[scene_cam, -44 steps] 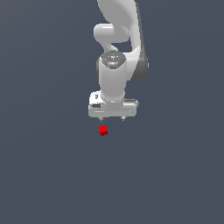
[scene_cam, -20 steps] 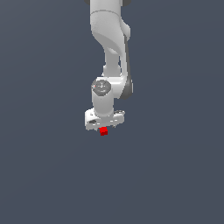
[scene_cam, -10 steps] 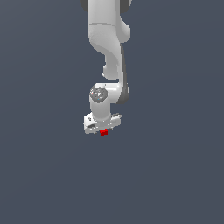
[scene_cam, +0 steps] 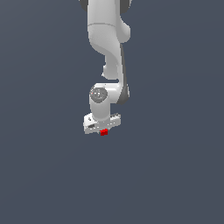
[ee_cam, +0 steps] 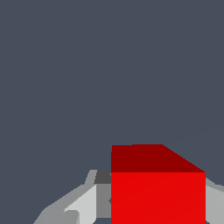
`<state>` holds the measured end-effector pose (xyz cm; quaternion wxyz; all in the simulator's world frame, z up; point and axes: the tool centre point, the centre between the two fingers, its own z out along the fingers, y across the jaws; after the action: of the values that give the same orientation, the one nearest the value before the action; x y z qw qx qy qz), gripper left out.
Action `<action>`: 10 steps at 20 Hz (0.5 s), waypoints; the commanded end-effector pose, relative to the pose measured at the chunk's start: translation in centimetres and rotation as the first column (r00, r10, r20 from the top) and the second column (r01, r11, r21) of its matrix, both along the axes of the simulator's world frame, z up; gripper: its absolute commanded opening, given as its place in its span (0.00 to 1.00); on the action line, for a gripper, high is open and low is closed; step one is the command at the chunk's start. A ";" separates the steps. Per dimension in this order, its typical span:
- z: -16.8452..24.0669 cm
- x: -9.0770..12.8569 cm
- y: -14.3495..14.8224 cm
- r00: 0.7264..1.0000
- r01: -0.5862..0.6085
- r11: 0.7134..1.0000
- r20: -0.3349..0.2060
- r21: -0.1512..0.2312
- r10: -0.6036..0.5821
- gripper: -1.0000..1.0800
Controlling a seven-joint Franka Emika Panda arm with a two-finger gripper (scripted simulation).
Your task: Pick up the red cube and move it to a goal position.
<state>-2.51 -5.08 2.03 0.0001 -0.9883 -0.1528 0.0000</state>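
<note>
The red cube is tiny and sits on the grey floor, partly tucked under the white gripper, with most of it still showing. In the wrist view the red cube fills the space between the two grey fingers. One finger stands against one side of it, and the other finger against the opposite side. My gripper is shut on the cube, low at floor level. The arm comes straight down from above.
A plain dark grey floor spreads all around. No other object or marker shows in either view.
The gripper has come down from above the cube onto it and now covers only its upper part. The cube's place in the exterior view is unchanged.
</note>
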 end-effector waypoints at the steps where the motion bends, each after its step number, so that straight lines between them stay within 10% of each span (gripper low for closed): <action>1: 0.0 0.0 0.0 1.000 0.000 1.000 0.000 0.000 0.000 0.00; 10: 1.7 -0.9 2.2 1.000 -0.001 1.000 0.000 0.000 0.001 0.00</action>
<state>-3.20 -3.58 3.22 0.0001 -0.9883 -0.1524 0.0007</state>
